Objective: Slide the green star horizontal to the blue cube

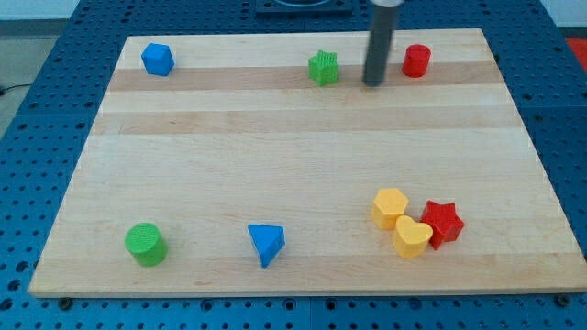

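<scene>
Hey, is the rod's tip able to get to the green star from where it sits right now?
Probably yes. My tip sits just to the view's right of the green star, with bare board between them. The red cylinder lies on the tip's other side, out of the way.

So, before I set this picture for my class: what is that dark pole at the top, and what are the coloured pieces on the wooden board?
One camera looks down on a wooden board. The dark pole is a robot arm's rod; it holds nothing and only pushes. My tip sits between the green star and the red cylinder. The blue cube is at the view's top left. Lower down lie a green cylinder, a blue triangle, two yellow blocks and a red star.
</scene>
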Controlling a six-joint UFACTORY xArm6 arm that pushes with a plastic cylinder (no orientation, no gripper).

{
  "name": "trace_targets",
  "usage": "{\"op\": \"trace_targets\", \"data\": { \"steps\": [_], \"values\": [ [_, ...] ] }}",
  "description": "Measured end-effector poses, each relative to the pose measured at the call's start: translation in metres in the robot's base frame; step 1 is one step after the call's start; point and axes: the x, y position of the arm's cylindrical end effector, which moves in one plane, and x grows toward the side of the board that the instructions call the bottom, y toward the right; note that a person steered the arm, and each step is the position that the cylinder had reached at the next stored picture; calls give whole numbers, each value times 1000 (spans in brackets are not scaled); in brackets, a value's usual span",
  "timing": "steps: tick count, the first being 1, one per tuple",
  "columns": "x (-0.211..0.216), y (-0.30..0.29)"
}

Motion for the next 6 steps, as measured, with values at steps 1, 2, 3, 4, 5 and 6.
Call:
{"op": "trace_targets", "data": {
  "steps": [1, 2, 3, 4, 5, 6],
  "values": [
    [-4, -49],
    [-9, -73],
    [-27, -75],
    [-18, -64],
    [-14, -70],
    [68, -70]
  ]
}}
